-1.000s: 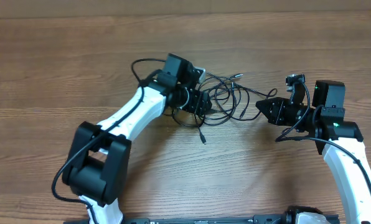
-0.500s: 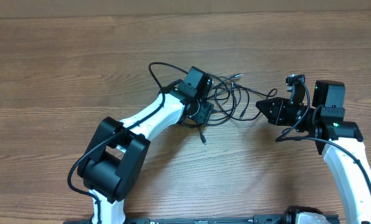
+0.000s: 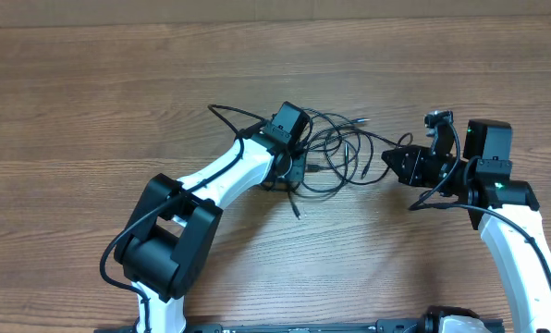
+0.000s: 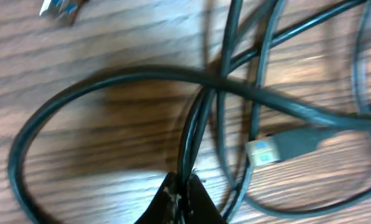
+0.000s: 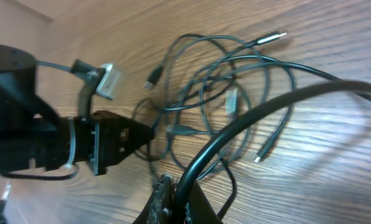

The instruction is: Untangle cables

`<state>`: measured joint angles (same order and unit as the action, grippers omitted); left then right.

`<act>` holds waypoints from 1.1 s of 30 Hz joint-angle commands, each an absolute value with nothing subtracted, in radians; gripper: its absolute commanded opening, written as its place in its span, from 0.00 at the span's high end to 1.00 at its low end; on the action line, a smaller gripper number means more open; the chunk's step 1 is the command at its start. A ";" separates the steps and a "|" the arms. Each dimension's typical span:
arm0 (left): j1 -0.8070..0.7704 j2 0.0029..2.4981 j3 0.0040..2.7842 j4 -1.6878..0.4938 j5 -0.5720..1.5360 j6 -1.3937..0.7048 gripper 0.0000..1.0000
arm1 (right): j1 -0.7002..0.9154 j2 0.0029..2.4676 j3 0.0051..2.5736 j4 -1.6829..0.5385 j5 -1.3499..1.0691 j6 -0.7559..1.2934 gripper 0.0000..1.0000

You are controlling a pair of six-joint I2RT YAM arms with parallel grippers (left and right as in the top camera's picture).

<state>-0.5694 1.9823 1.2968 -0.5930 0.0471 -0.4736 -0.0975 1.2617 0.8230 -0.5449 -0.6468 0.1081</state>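
Table [image 3: 91, 111]: wooden, with both arms reaching to its middle. The left arm [image 3: 229, 171] comes in from the near left and the right arm [image 3: 511, 231] from the near right.

Cables [image 3: 345, 148]: a loose knot of thin black loops lying flat on the wood between the two arms, with several strands crossing one another.

Left gripper [image 4: 182, 198]: fingers pressed together, pinching what looks like a pair of strands at the left edge of the knot, low against the table.

Right gripper [image 5: 172, 200]: fingers pressed together on one strand, which arcs away toward the knot.

Plug [image 4: 279, 148]: a metal-tipped end lying just beside the pinched strands, under a crossing loop.

Assessment: the step in hand is drawing the knot apart from both sides. Recommended practice is a slow, level pull outward, with one side held firm while the other travels. The left pinch appears to hold two strands, so the loops may tighten rather than free. The plug could snag on a crossing strand; slack should be watched.
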 commanded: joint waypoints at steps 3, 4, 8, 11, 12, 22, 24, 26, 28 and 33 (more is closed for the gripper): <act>-0.474 1.877 1.311 -0.681 -0.146 -0.465 0.96 | -0.097 1.259 0.829 -0.571 -0.440 0.152 0.96; -0.458 1.852 1.311 -0.682 -0.155 -0.440 0.96 | -0.097 1.259 0.829 -0.574 -0.414 0.168 0.96; -0.368 1.697 1.312 -0.686 -0.156 -0.380 0.96 | -0.097 1.259 0.829 -0.580 -0.339 0.241 0.96; -0.315 1.605 1.312 -0.706 -0.161 -0.380 0.96 | -0.097 1.259 0.829 -0.615 -0.204 0.342 0.96; -0.294 1.575 1.312 -0.712 -0.161 -0.380 0.96 | -0.097 1.259 0.829 -0.640 -0.123 0.393 0.96; -0.142 1.459 1.312 -0.767 -0.161 -0.408 0.96 | -0.104 1.259 0.829 -0.773 0.316 0.636 0.96; -0.132 1.459 1.312 -0.781 -0.186 -0.408 0.96 | -0.119 1.259 0.829 -0.772 0.346 0.646 0.96; -0.122 1.458 1.312 -0.791 -0.258 -0.408 0.96 | -0.147 1.259 0.829 -0.773 0.361 0.659 0.96; -0.109 1.458 1.312 -0.797 -0.307 -0.408 0.96 | -0.182 1.259 0.829 -0.773 0.351 0.659 0.96; -0.092 1.459 1.312 -0.797 -0.214 -0.408 0.73 | -0.231 1.259 0.829 -0.750 0.197 0.612 0.96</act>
<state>-0.0879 1.4773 1.2976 -0.7971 -0.2287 -0.4133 -0.2222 1.2617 0.8230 -0.7696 0.2543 0.6296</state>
